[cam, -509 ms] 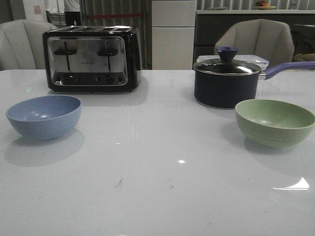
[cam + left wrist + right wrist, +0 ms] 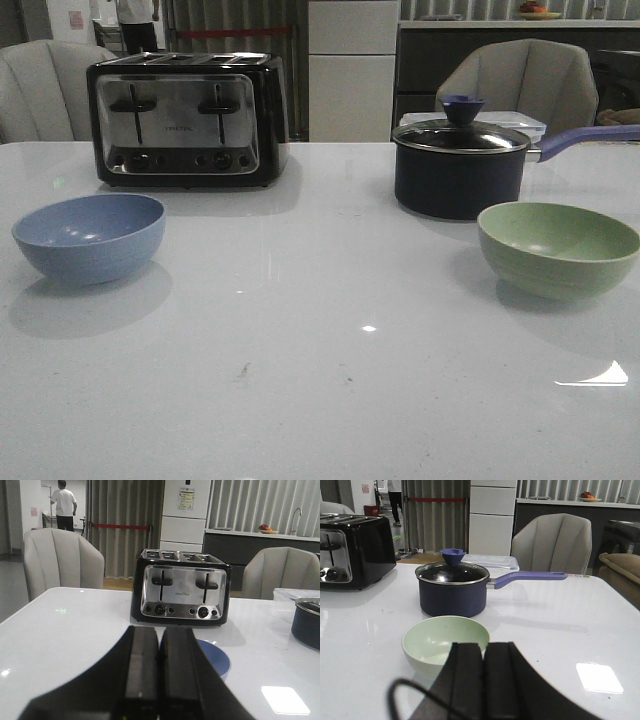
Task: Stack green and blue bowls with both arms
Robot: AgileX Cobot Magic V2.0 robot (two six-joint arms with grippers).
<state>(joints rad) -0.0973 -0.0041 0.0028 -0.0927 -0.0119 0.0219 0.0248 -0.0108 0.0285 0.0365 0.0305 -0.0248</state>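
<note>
The blue bowl (image 2: 90,236) sits upright and empty on the left of the white table; the green bowl (image 2: 557,248) sits upright and empty on the right. Neither arm shows in the front view. In the left wrist view my left gripper (image 2: 159,632) is shut and empty, short of the blue bowl (image 2: 217,659), which it partly hides. In the right wrist view my right gripper (image 2: 483,648) is shut and empty, just short of the green bowl (image 2: 441,640), hiding part of its near rim.
A black and chrome toaster (image 2: 186,120) stands at the back left. A dark navy lidded saucepan (image 2: 460,165) with a purple handle stands behind the green bowl. Grey chairs stand beyond the table (image 2: 320,330).
</note>
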